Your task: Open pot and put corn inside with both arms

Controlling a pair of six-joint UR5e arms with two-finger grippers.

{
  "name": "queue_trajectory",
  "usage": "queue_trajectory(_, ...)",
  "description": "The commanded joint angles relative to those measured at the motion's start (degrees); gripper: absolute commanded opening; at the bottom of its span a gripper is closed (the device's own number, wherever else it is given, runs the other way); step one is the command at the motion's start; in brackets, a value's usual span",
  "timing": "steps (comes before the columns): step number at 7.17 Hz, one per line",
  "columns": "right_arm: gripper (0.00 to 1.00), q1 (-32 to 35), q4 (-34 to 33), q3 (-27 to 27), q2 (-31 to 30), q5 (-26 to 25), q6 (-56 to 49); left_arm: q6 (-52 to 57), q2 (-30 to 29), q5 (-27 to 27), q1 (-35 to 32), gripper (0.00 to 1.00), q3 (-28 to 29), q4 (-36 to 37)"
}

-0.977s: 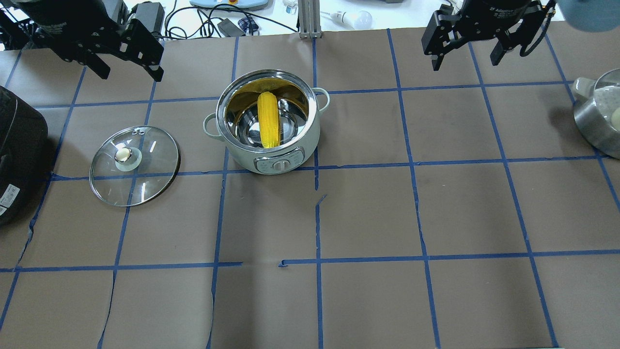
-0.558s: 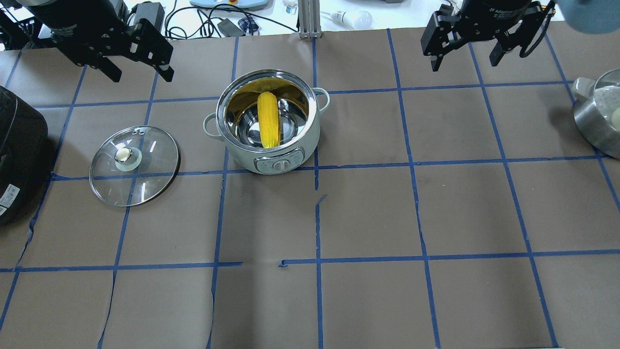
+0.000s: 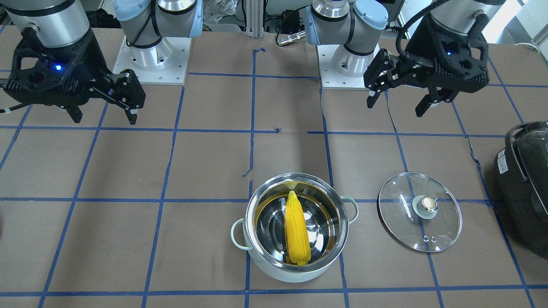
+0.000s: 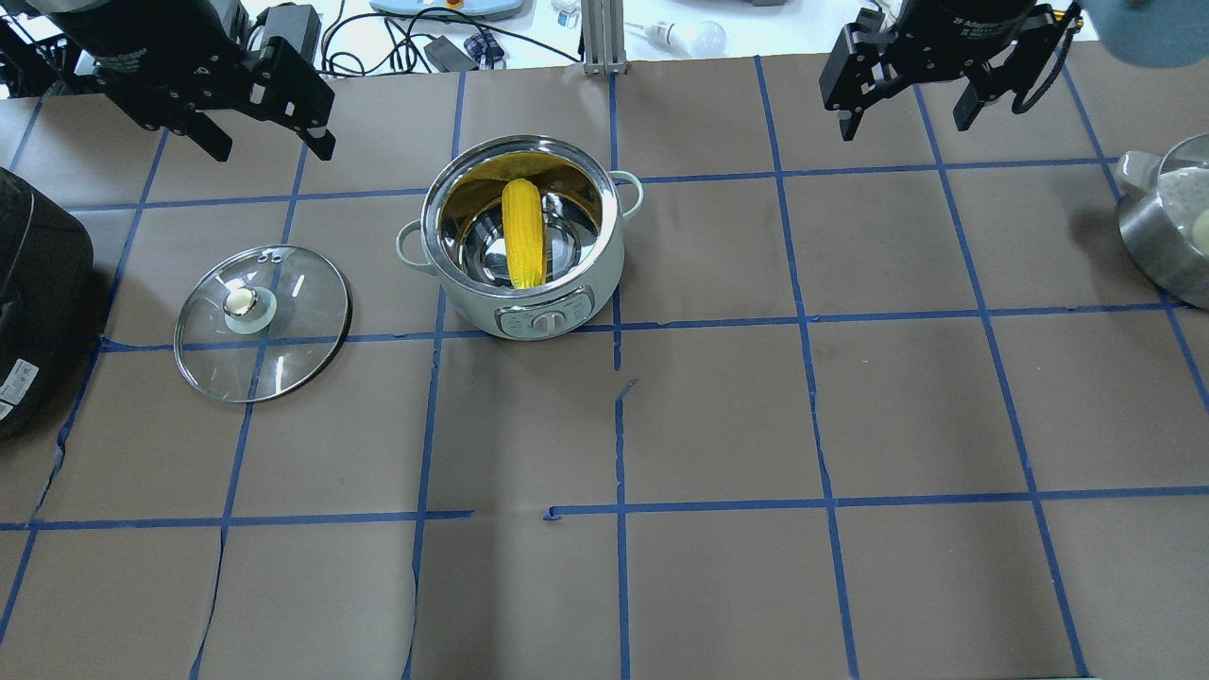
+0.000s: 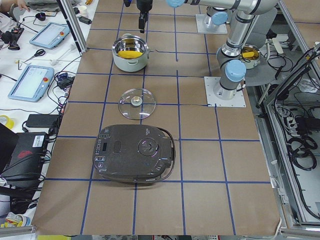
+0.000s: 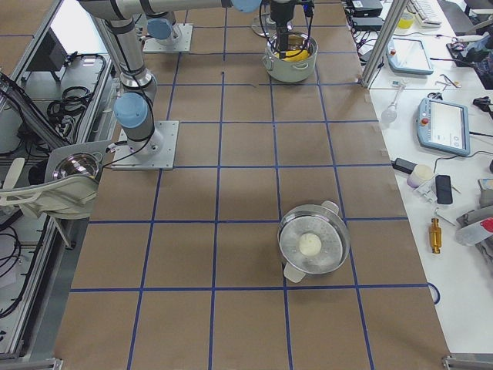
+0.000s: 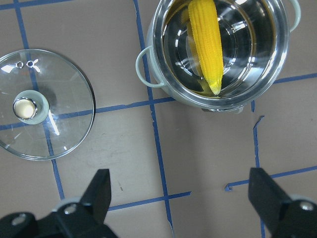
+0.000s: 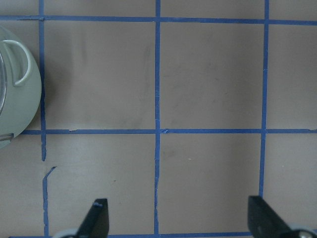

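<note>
The mint-green pot point(image 4: 604, 269) stands open at the table's centre, and also shows in the front view point(image 3: 274, 269) and the left wrist view point(image 7: 157, 54). The yellow corn point(image 4: 522, 231) lies inside it, leaning on the steel wall point(image 3: 296, 233) point(image 7: 205, 39). The glass lid point(image 4: 293, 349) with its gold knob lies flat on the table to the pot's left point(image 3: 406, 222) point(image 7: 64, 104). My left gripper point(image 4: 272, 146) point(image 3: 396, 107) is open and empty, raised behind the lid. My right gripper point(image 4: 905, 123) point(image 3: 105, 119) is open and empty, raised far to the pot's right.
A black glossy appliance point(image 4: 28, 302) point(image 3: 526, 184) sits at the table's left edge beside the lid. A steel pot point(image 4: 1166, 236) point(image 6: 312, 247) holding a white lump stands at the right edge. Cables and devices lie beyond the far edge.
My left gripper has shifted a little to the right, still open. The right gripper, pot, corn and lid have not moved.
</note>
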Motion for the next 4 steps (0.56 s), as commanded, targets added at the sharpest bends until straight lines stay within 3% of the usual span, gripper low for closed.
queue_trajectory(1, 1.00, 0.01, 0.00, 0.00, 0.08, 0.09, 0.00, -6.15, -0.73, 2.23, -3.64, 1.00, 0.42, 0.73)
queue_trajectory(2, 1.00, 0.01, 0.00, 0.09, 0.08, 0.09, 0.09, -8.78, -1.52, 2.68, -5.58, 1.00, 0.33, 4.31)
queue_trajectory(4, 1.00, 0.01, 0.00, 0.09, 0.08, 0.09, 0.09, -8.72, -1.09, 3.38, -5.60, 1.00, 0.07, 4.17)
